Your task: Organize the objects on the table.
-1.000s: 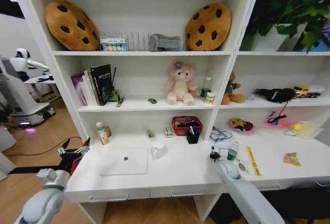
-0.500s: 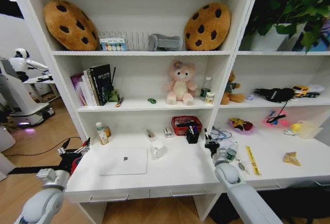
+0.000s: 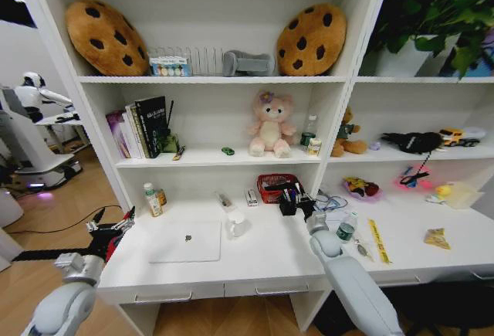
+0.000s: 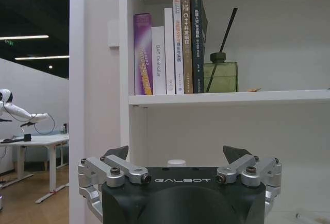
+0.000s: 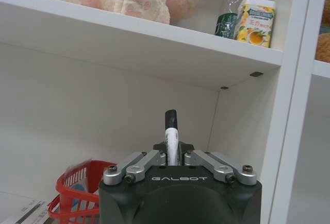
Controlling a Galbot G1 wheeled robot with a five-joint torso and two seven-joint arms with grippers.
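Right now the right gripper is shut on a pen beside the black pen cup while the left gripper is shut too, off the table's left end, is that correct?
Not quite: the left gripper is open, its fingers spread apart in the left wrist view. The rest holds: the right gripper is shut on a pen beside the black pen cup, and the left one sits off the table's left end.

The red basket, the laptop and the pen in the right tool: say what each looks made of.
Red basket: probably plastic, a moulded open grid with a matte red look. Laptop: likely aluminium, a flat pale-silver lid with a soft satin sheen. Pen: seemingly plastic, a smooth white barrel with a black cap, clamped upright in the right tool.
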